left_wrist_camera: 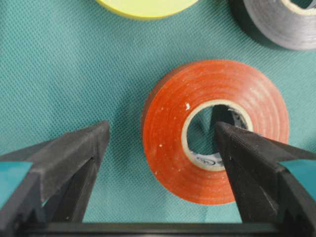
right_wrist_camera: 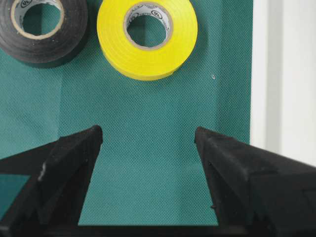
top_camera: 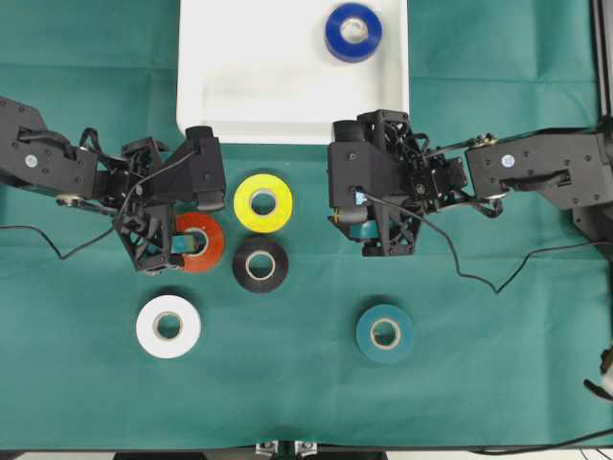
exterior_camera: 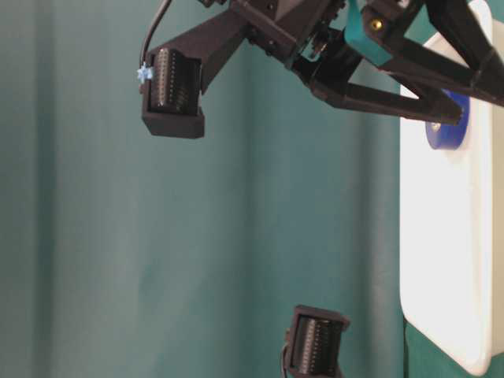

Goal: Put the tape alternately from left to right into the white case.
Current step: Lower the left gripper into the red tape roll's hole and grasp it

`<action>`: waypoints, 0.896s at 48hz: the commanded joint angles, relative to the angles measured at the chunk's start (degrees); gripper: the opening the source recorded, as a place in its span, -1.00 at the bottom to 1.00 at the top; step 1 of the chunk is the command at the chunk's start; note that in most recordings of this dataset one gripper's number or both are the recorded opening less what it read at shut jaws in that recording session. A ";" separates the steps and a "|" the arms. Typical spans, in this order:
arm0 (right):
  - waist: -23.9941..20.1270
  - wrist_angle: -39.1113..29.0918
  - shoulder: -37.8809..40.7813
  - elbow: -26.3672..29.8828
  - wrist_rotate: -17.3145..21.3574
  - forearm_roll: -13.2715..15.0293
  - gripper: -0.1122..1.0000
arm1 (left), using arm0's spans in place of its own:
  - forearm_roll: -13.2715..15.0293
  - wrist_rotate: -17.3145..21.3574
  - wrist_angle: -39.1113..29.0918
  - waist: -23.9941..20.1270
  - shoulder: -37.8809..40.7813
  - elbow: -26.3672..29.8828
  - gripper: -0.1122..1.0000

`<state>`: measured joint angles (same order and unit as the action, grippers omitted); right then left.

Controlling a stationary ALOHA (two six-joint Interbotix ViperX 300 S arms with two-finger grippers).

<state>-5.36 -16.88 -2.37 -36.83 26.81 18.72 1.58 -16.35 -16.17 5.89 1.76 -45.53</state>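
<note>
The white case (top_camera: 239, 96) lies at the back with the blue tape (top_camera: 353, 32) in its right part. On the green cloth lie the yellow (top_camera: 262, 202), black (top_camera: 260, 264), red (top_camera: 203, 241), white (top_camera: 168, 326) and teal (top_camera: 385, 333) rolls. My left gripper (left_wrist_camera: 162, 132) is open and straddles one side of the red tape (left_wrist_camera: 170, 163): one finger is in its core hole, the other is outside on the cloth. My right gripper (right_wrist_camera: 148, 134) stands open over bare cloth, holding nothing, next to the case's front edge (right_wrist_camera: 291, 74).
The yellow roll (right_wrist_camera: 148, 61) and black roll (right_wrist_camera: 44, 47) lie ahead of the right gripper. Both also lie just beyond the red roll in the left wrist view. Cables trail over the cloth on either side.
</note>
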 commanded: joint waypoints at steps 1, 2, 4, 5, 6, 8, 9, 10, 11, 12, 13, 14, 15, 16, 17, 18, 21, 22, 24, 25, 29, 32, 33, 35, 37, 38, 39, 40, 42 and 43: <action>-0.09 0.53 -0.53 0.53 0.18 0.18 0.68 | 0.00 0.00 -0.44 0.26 -0.44 0.97 0.55; -0.09 0.53 -0.62 0.53 0.18 0.18 0.68 | 0.09 0.00 -0.53 0.26 -0.35 0.97 0.55; -0.09 0.53 -0.53 0.53 0.18 0.09 0.68 | 0.00 0.00 -0.53 0.26 -0.35 0.97 0.55; -0.09 0.53 -0.62 0.53 0.18 0.18 0.68 | 0.00 0.00 -0.53 0.26 -0.35 0.97 0.54; -0.09 0.53 -0.62 0.53 0.18 0.18 0.68 | 0.00 0.00 -0.62 0.26 -0.35 0.97 0.53; -0.09 0.53 -0.53 0.53 0.18 0.18 0.68 | 0.00 0.00 -0.70 0.26 -0.35 1.05 0.50; -0.09 0.53 -0.53 0.53 0.18 0.18 0.68 | 0.00 0.00 -0.79 0.35 -0.35 1.05 0.47; -0.09 0.53 -0.53 0.53 0.18 0.18 0.68 | 0.09 0.00 -0.97 0.44 -0.35 1.14 0.43; -0.09 0.53 -0.53 0.53 0.26 0.09 0.68 | 0.00 0.09 -1.14 0.44 -0.35 1.14 0.35; -0.09 0.53 -0.35 0.53 0.26 0.09 0.68 | 0.00 0.09 -1.32 0.44 -0.35 1.23 0.26; -0.09 0.53 -0.53 0.53 0.26 0.09 0.68 | 0.00 0.09 -1.49 0.44 -0.35 1.32 0.16; -0.09 0.53 -0.53 0.53 0.26 0.09 0.68 | 0.00 0.09 -1.67 0.44 -0.35 1.41 0.02; -0.09 0.53 -0.53 0.53 0.26 0.09 0.68 | 0.00 0.09 -1.93 0.44 -0.35 1.49 -0.09; -0.09 0.53 -0.35 0.53 0.26 0.18 0.68 | 0.00 0.09 -2.11 0.44 -0.35 1.58 -0.20; -0.09 0.53 -0.35 0.53 0.26 0.09 0.68 | 0.00 0.09 -2.37 0.44 -0.35 1.67 -0.30; -0.09 0.53 -0.53 0.53 0.26 0.18 0.68 | 0.00 0.09 -2.46 0.53 -0.44 1.76 -0.39; -0.09 0.53 -0.35 0.53 0.26 0.09 0.68 | 0.00 0.09 -2.72 0.70 -0.53 1.85 -0.63; -0.09 0.53 -0.53 0.53 0.26 0.09 0.68 | 0.09 0.09 -2.72 0.79 -0.53 1.85 -0.69; -0.09 0.53 -0.35 0.62 0.26 0.18 0.68 | 0.00 0.18 -2.72 0.79 -0.62 1.85 -0.79; -0.09 0.53 -0.35 0.53 0.26 0.09 0.68 | 0.00 0.18 -2.72 0.88 -0.62 1.85 -0.83; -0.09 0.53 -0.35 0.53 0.26 0.09 0.68 | 0.00 0.18 -2.72 1.05 -0.79 1.85 -0.85; -0.09 0.53 -0.35 0.53 0.26 0.09 0.68 | 0.00 0.18 -2.72 1.14 -0.88 1.85 -0.85; -0.09 0.53 -0.35 0.62 0.26 0.09 0.68 | 0.00 0.18 -2.72 1.14 -0.88 1.85 -0.85; -0.09 0.53 -0.53 0.62 0.26 0.09 0.68 | 0.00 0.18 -2.81 1.14 -0.97 1.85 -0.85; -0.09 0.53 -0.35 0.62 0.26 0.09 0.68 | 0.00 0.18 -2.72 1.14 -1.05 1.85 -0.85; -0.09 0.53 -0.35 0.62 0.26 0.09 0.68 | 0.00 0.18 -2.81 1.14 -1.05 1.85 -0.85; -0.09 0.53 -0.35 0.62 0.26 0.09 0.68 | 0.00 0.18 -2.72 1.14 -1.14 1.85 -0.85; -0.09 0.53 -0.53 0.62 0.26 0.09 0.68 | 0.00 0.18 -2.72 1.14 -1.23 1.93 -0.85; -0.09 0.44 -0.53 0.62 0.26 0.18 0.68 | 0.00 0.18 -2.81 1.14 -1.41 1.85 -0.85; -0.09 0.53 -0.35 0.62 0.26 0.09 0.68 | 0.09 0.18 -2.81 1.14 -1.49 1.85 -0.85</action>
<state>-5.36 -16.79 -2.20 -36.83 26.98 18.81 1.49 -16.08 -19.07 6.68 1.85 -44.47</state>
